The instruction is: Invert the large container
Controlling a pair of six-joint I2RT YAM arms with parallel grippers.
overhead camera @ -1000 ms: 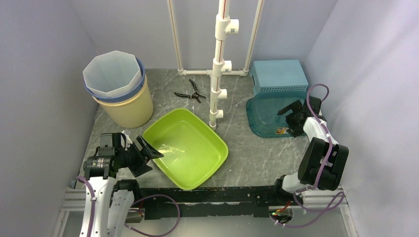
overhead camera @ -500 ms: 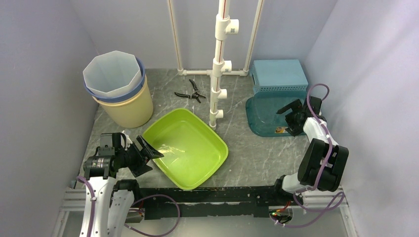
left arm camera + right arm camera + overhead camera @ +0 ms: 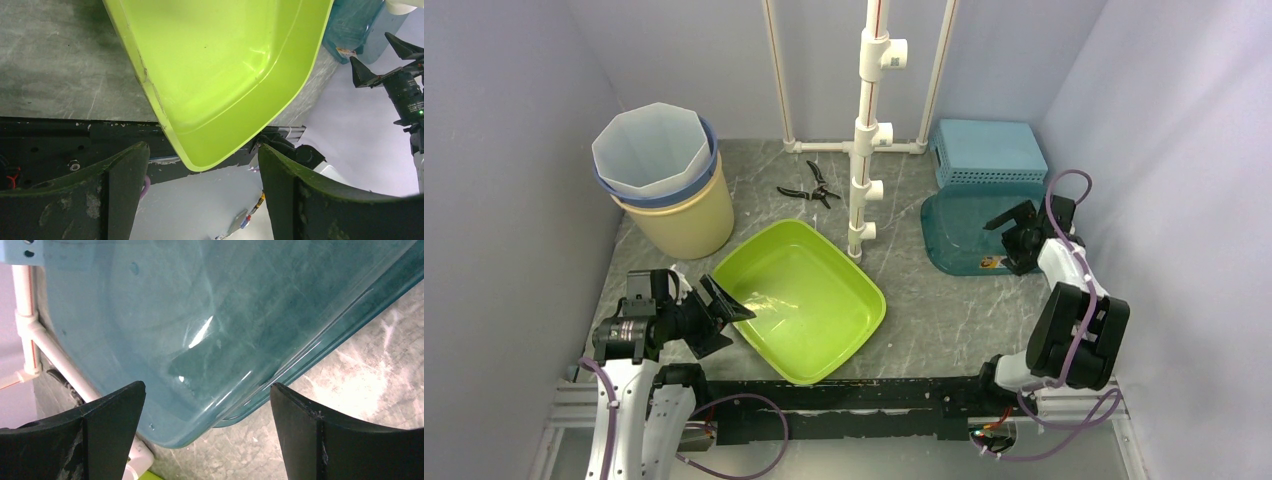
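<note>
grey marble tabletop (image 3: 944,310), lilac walls. your right gripper (image 3: 1002,245) spread wide, empty, at near-right edge of large teal container (image 3: 959,230), beside blue basket (image 3: 984,150). your left gripper (image 3: 724,326) spread too, unclamped, above green basin (image 3: 824,300) rim.

White arms (image 3: 1064,262), black joints (image 3: 1079,335), purple cables (image 3: 1068,172)

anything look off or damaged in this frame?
The green basin has a ragged, crack-like line along the rim facing the left gripper, seen from the left wrist; I can't tell if it is real damage. The light-blue perforated basket appears overturned on the teal tub's far end. Nothing spilled.
</note>
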